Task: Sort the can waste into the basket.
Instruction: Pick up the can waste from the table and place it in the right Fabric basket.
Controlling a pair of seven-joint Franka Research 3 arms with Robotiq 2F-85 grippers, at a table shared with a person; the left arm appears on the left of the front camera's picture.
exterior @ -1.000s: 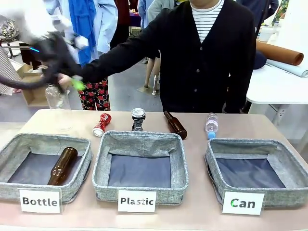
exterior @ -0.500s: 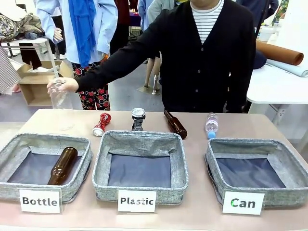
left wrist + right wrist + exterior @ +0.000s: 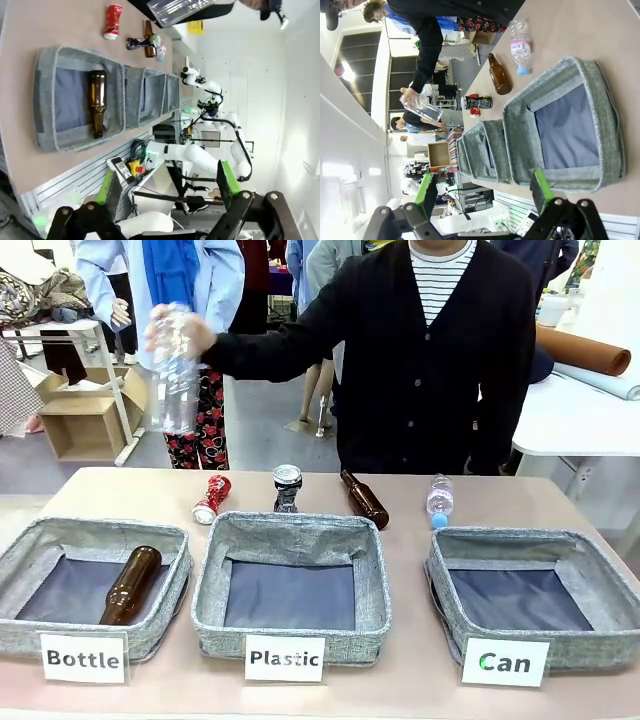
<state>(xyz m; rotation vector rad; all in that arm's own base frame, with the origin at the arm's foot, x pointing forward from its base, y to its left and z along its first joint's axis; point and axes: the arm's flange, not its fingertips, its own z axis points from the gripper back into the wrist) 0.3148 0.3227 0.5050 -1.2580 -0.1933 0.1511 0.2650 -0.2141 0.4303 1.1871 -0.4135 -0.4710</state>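
The red crushed can [image 3: 211, 499] lies on the table behind the gap between the "Bottle" and "Plastic" baskets. To its right, the silver-topped dark can [image 3: 287, 487] stands upright. The grey "Can" basket [image 3: 590, 635] sits at the front right with nothing in it. Seen from above and to the side, my left gripper [image 3: 166, 185] is open and hangs well off the red can [image 3: 113, 21] and the dark can [image 3: 142, 42]. My right gripper [image 3: 483, 192] is open too, off to the side of the "Can" basket [image 3: 517, 125], far from the dark can [image 3: 477, 102].
The person's hand holds a clear plastic bottle [image 3: 177, 365] high over the table's far left. A brown bottle [image 3: 364, 499] and a small plastic bottle [image 3: 439, 500] lie behind the baskets. The "Bottle" basket [image 3: 30, 630] holds a brown bottle [image 3: 130, 584]. The "Plastic" basket [image 3: 215, 630] stands in the middle.
My left arm, blurred at the upper left a second ago, has left the front view. The person has lifted the clear bottle from table height to high in the air.
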